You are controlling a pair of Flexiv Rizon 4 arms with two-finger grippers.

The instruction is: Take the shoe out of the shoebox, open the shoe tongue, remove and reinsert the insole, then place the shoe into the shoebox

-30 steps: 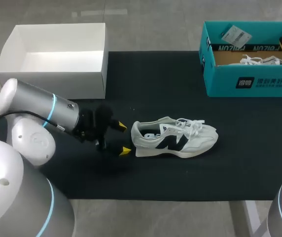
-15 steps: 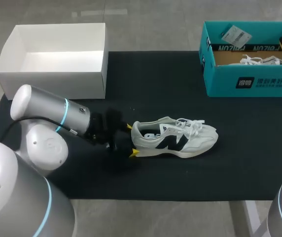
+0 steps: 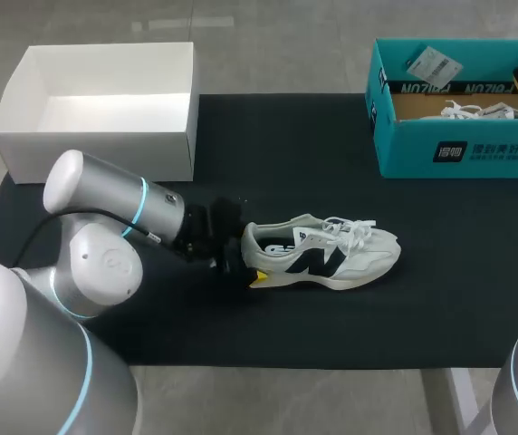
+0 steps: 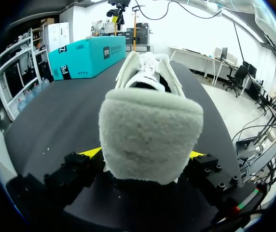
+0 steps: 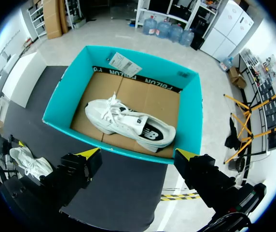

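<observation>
Shoe [image 3: 321, 254] is out on the black mat [image 3: 331, 317], long axis across the table, heel at left gripper [image 3: 248, 256], toe pointing right. Left fingers spread, straddling the heel, no clamp visible. Right gripper [image 5: 138, 157] spread above the teal shoebox [image 3: 463, 149].

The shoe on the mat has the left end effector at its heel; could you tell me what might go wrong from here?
The left end effector flanks only the padded heel of the shoe, so it may sag or twist when lifted. Its loose laces could snag. The teal shoebox already holds a second shoe, leaving little room.
</observation>
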